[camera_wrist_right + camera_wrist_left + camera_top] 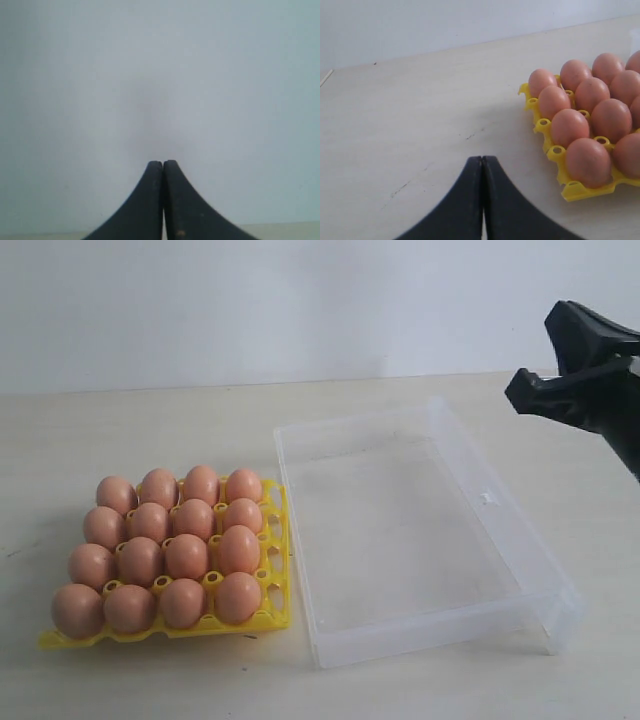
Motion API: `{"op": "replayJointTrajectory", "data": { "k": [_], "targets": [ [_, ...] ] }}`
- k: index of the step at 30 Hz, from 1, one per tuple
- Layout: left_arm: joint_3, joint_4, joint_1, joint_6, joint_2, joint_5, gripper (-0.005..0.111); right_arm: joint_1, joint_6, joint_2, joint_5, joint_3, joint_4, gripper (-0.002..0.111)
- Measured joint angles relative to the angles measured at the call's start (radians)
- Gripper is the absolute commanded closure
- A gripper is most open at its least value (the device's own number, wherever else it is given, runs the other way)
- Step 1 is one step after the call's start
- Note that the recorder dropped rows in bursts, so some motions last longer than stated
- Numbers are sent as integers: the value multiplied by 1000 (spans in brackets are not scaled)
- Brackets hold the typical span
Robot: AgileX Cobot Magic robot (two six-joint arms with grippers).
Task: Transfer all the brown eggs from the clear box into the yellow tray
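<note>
Pale scuffed table (pixel 120 430), white wall (pixel 300 300). Left end effector (pixel 482 160) clenched, empty; right end effector (pixel 163 164) likewise.

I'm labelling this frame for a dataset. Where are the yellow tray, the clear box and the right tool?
yellow tray (pixel 272 616), exterior view, front right corner of its rim.
clear box (pixel 430 632), exterior view, near wall.
right tool (pixel 163 164), right wrist view, where its shut fingertips meet.
</note>
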Motion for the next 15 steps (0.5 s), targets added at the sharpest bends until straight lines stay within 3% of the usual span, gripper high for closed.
{"op": "replayJointTrajectory", "data": {
  "k": [15],
  "targets": [
    [0,0,0,0,0,0,107,-1,30,-75,65,14,-52,108]
  ]
}}
